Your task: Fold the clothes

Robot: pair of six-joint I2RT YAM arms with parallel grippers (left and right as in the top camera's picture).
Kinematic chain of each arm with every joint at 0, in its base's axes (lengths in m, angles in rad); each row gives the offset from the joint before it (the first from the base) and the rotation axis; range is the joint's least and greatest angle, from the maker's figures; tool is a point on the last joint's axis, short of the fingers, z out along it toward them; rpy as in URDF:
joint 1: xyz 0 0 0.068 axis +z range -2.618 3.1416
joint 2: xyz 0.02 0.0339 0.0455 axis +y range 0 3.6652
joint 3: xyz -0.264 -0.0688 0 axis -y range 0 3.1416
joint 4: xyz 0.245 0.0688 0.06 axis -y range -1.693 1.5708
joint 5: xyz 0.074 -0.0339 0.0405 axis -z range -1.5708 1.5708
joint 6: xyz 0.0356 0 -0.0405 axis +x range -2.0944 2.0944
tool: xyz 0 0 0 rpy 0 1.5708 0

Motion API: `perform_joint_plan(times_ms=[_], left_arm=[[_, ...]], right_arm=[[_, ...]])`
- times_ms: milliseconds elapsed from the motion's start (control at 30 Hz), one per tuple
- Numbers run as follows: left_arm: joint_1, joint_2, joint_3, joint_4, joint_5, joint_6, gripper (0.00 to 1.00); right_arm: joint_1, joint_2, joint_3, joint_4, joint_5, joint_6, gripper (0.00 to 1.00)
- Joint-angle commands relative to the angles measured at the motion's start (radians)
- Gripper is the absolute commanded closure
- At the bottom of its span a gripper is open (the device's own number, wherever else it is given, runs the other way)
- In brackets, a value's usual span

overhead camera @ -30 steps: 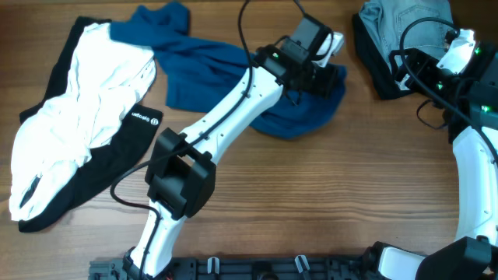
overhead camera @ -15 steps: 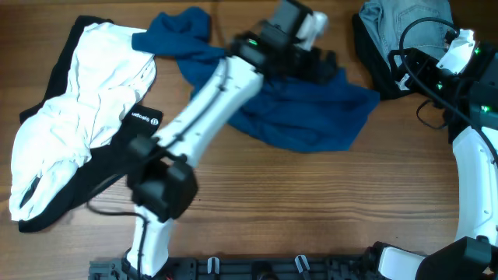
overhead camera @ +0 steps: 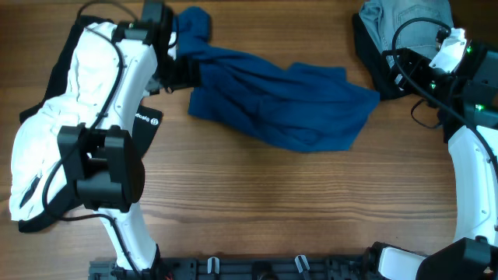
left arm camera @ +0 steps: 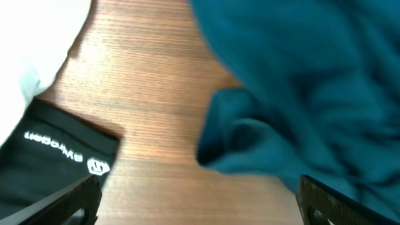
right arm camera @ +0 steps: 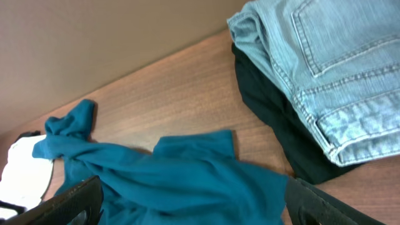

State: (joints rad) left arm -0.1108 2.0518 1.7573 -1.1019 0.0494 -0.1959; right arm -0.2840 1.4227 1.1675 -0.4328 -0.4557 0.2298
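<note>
The dark-blue T-shirt (overhead camera: pixel 288 105) lies crumpled and stretched across the table's far middle, one bunched end at the top (overhead camera: pixel 193 19). My left gripper (overhead camera: pixel 180 70) is at its left edge, open and empty. In the left wrist view (left arm camera: pixel 200 212) only bare wood lies between the fingers, with the shirt (left arm camera: pixel 312 81) up right. The white garment (overhead camera: pixel 74 117) lies at the left on the black one, whose white logo shows (overhead camera: pixel 144 118), also in the left wrist view (left arm camera: pixel 62 153). My right gripper (overhead camera: pixel 401 71) is open beyond the shirt's right end (right arm camera: pixel 200 209).
A folded stack of light-blue jeans (overhead camera: pixel 405 19) on a dark folded garment (overhead camera: pixel 381 74) sits at the far right corner, also in the right wrist view (right arm camera: pixel 325 69). Bare wooden tabletop (overhead camera: pixel 311 202) fills the front half.
My left arm swung from the shirt's right side to its left edge. The blue shirt, already stretched wide, shifted a little to the right. The right arm barely moved.
</note>
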Motion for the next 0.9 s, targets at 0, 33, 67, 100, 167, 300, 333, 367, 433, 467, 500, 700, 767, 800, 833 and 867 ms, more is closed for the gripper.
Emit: perform_joint_plan(times_ms=[0,33,67,100,167,300,333,367,433,467,500,700,767,800,833,867], left_arm=[[0.036,0.006,-0.132,0.076,-0.009,0.01,0.0],[0.045,0.006,-0.171,0.116,-0.001,0.027,0.0],[0.052,0.006,-0.204,0.146,0.015,0.058,0.0],[0.056,0.006,-0.226,0.161,0.016,0.072,0.0],[0.072,0.006,-0.278,0.184,0.004,0.089,0.0],[0.148,0.006,-0.365,0.217,-0.049,0.095,0.0],[0.168,0.006,-0.376,0.222,-0.051,0.114,0.01],[0.201,0.006,-0.394,0.248,-0.051,0.138,0.0],[0.249,0.006,-0.405,0.282,-0.052,0.148,0.0],[0.278,0.006,-0.406,0.307,-0.051,0.164,0.0],[0.306,0.006,-0.406,0.335,-0.058,0.2,0.0],[0.446,0.006,-0.406,0.446,-0.115,0.219,0.0],[0.5,0.006,-0.405,0.479,-0.11,0.219,0.0],[0.514,0.003,-0.404,0.48,-0.088,0.218,0.0],[0.515,-0.003,-0.403,0.476,-0.06,0.219,0.0],[0.511,-0.015,-0.402,0.474,-0.027,0.219,0.0]], right_arm=[[0.004,-0.006,0.017,0.0,-0.017,-0.02,0.07],[0.004,-0.006,0.017,0.001,-0.017,-0.02,0.07],[0.004,-0.006,0.017,0.001,-0.017,-0.02,0.07],[0.004,-0.006,0.017,0.0,-0.017,-0.02,0.06],[0.004,-0.006,0.017,0.0,-0.016,-0.02,0.06],[0.004,-0.006,0.017,0.0,-0.013,-0.02,0.07],[0.004,-0.006,0.017,0.0,-0.013,-0.02,0.07],[0.004,-0.006,0.017,0.0,-0.013,-0.02,0.07],[0.004,-0.006,0.017,-0.001,-0.013,-0.019,0.07],[0.004,-0.006,0.017,-0.003,-0.013,-0.019,0.07],[0.004,-0.006,0.017,-0.006,-0.013,-0.018,0.06],[0.004,-0.006,0.017,-0.029,-0.013,-0.029,0.06],[0.004,-0.006,0.017,-0.032,-0.013,-0.032,0.07],[0.004,-0.006,0.017,-0.032,-0.014,-0.032,0.07],[0.004,-0.006,0.017,-0.029,-0.015,-0.032,0.07],[0.004,-0.006,0.017,-0.024,-0.017,-0.032,0.07]])
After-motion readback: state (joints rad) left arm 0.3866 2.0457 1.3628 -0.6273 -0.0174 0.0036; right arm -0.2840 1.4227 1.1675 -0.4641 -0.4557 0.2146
